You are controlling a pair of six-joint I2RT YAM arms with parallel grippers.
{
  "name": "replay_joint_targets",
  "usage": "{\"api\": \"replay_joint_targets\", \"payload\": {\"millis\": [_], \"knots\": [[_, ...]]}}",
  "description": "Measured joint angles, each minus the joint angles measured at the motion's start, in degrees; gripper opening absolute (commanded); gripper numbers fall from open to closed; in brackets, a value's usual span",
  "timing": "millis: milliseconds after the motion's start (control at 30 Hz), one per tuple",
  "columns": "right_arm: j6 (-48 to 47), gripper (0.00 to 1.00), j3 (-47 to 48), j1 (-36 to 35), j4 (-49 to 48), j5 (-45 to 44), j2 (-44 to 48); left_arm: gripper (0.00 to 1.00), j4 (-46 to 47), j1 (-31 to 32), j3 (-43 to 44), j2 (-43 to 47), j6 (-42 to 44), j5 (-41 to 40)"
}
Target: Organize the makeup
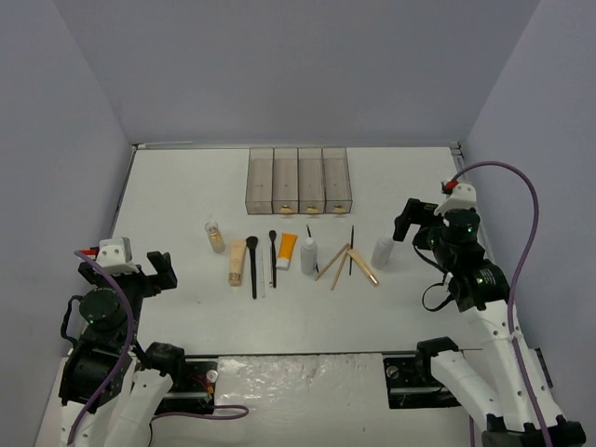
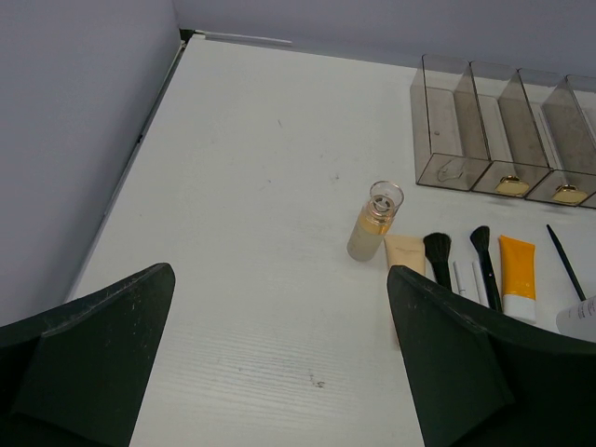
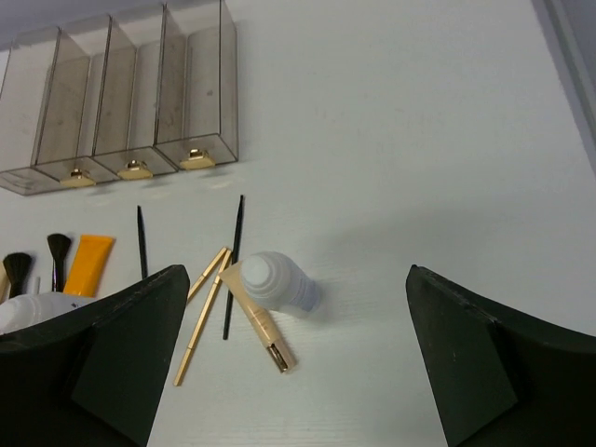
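makeup [image 1: 289, 253] in loose row, brushes, tubes, bottles

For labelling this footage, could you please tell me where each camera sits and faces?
Top external: above and behind, looking down at the four-compartment box and makeup; left arm, right arm, left gripper, right gripper show.
Left wrist: on the left arm, facing a clear beige bottle; own fingers show.
Right wrist: on the right arm, facing a white bottle and tan sticks; own fingers show.
Shared by both wrists: orange tube, box.

top view looks down from behind; wrist views (low, forward-tilted) share the box [image 3: 191, 102] and orange tube [image 3: 87, 264].
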State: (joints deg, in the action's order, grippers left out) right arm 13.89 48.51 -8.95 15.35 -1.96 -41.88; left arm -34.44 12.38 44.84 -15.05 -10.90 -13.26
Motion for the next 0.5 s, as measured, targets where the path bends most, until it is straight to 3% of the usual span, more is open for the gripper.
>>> {"api": "replay_joint_targets", "payload": {"millis": [267,500], "knots": [[2.33,0.96,-3.18,-10.2,-2.47,-1.96,-6.27,0.97,0.0,0.0,-0.22,0.0,0.0,0.04],[3.51,0.88,-7.36,-12.29,-6.5,-5.25,-11.16,0.97,0.0,0.0,-0.42,0.0,0.0,0.07]]}}
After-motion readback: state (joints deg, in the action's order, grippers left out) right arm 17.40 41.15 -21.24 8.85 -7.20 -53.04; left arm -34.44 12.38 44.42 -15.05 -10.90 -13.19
